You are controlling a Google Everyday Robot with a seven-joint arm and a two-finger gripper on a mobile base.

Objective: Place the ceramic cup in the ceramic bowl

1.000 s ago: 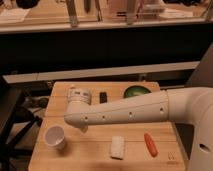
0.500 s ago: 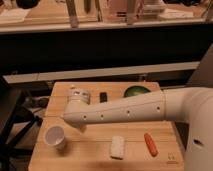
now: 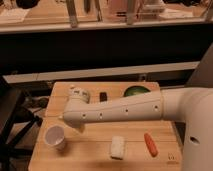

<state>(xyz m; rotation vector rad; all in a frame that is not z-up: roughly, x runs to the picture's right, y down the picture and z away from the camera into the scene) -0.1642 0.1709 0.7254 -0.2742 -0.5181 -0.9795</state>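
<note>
The ceramic cup (image 3: 54, 137) is small and white and stands upright near the front left corner of the wooden table (image 3: 95, 155). The green ceramic bowl (image 3: 136, 91) sits at the back of the table, its front part hidden behind my white arm (image 3: 125, 111). The arm reaches in from the right, across the middle of the table. My gripper (image 3: 76, 126) hangs under the arm's left end, mostly hidden by the wrist. It is just right of the cup and above it, open, with nothing in it.
A flat white block (image 3: 118, 147) and an orange carrot-like piece (image 3: 150, 143) lie near the front edge. A small black object (image 3: 103, 96) lies at the back beside the wrist. A dark shelf and counter run behind the table.
The arm's left end has edged slightly left toward the cup. The cup, bowl and other items have not moved.
</note>
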